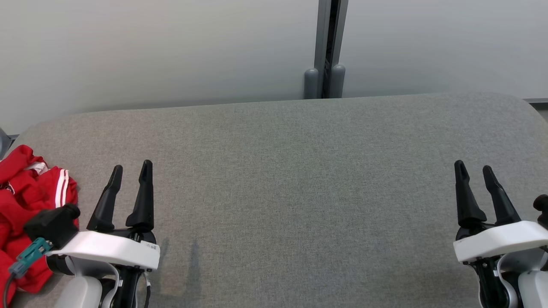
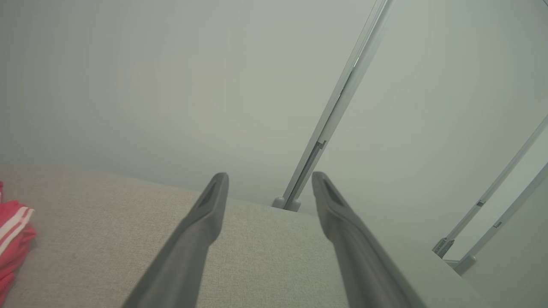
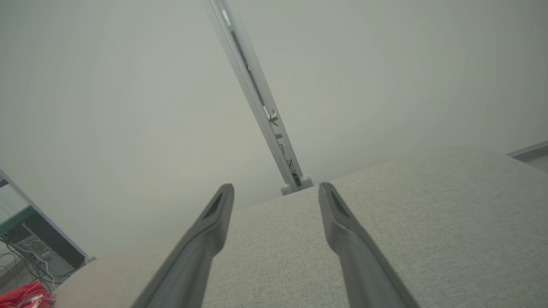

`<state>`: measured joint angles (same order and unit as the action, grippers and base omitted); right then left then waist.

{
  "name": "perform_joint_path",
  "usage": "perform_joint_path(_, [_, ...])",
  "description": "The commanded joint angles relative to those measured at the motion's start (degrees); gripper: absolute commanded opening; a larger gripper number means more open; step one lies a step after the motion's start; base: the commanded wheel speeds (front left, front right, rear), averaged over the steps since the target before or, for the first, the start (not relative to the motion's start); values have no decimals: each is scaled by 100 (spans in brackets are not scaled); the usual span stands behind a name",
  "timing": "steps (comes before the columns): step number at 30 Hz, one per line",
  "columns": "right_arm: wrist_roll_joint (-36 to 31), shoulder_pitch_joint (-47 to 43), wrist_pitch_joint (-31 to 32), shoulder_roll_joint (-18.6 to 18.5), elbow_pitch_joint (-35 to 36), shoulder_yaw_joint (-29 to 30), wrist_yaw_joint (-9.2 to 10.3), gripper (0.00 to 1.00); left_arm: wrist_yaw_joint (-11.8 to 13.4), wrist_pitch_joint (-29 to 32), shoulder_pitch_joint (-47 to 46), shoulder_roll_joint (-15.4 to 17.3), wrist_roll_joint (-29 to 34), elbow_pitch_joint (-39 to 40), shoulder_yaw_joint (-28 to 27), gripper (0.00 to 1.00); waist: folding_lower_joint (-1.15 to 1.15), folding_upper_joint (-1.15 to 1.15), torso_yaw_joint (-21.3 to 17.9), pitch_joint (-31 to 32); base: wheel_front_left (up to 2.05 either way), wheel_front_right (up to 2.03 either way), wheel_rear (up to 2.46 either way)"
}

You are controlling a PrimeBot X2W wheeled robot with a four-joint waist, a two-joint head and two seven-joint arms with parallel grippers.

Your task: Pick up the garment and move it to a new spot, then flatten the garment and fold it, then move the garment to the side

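Two grippers stood over the grey padded surface [image 1: 299, 171], and both were wide open: the left gripper [image 1: 132, 166] and the right gripper [image 1: 473, 166] each had their long dark fingers spread with nothing between them. The garment [image 1: 25, 188], red with white stripes, lay in a crumpled heap just to the outer left of the left gripper, level with its wrist rather than ahead of its fingertips, and partly hidden behind the dark camera housing [image 1: 53, 224] on that wrist. From the right gripper it was far off to the left, well out of easy reach. Judging by this, the first step, picking the garment up, had not yet begun. The next move probably called for the left arm to swing to its own left and tip its fingers down into the heap, then close on a raised fold rather than a loose edge. The bare stretch of surface between the two grippers looked the likely new spot, where the right gripper could join in for the flattening.
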<state>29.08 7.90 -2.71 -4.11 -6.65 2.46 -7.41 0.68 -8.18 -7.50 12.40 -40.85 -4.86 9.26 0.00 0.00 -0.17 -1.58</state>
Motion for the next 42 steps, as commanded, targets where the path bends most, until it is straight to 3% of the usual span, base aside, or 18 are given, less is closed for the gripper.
perform_joint_path(1, [-137, 40, -70, -43, 52, -27, -9, 100, 39, 10, -62, 78, 128, 39, 4, 100, 0, 0, 0, -1, 0, 0, 0])
perform_joint_path(14, [-906, -72, -345, -3, -119, -193, -10, 100, 241, 61, 79, 128, 709, -124, 119, 100, 0, 0, -5, 22, 0, 0, 0])
perform_joint_path(42, [-1841, -213, -716, 87, -508, -380, -12, 100, 580, -67, 291, 237, 1636, -279, 259, 100, 0, 0, -1, 94, 0, 0, 0])
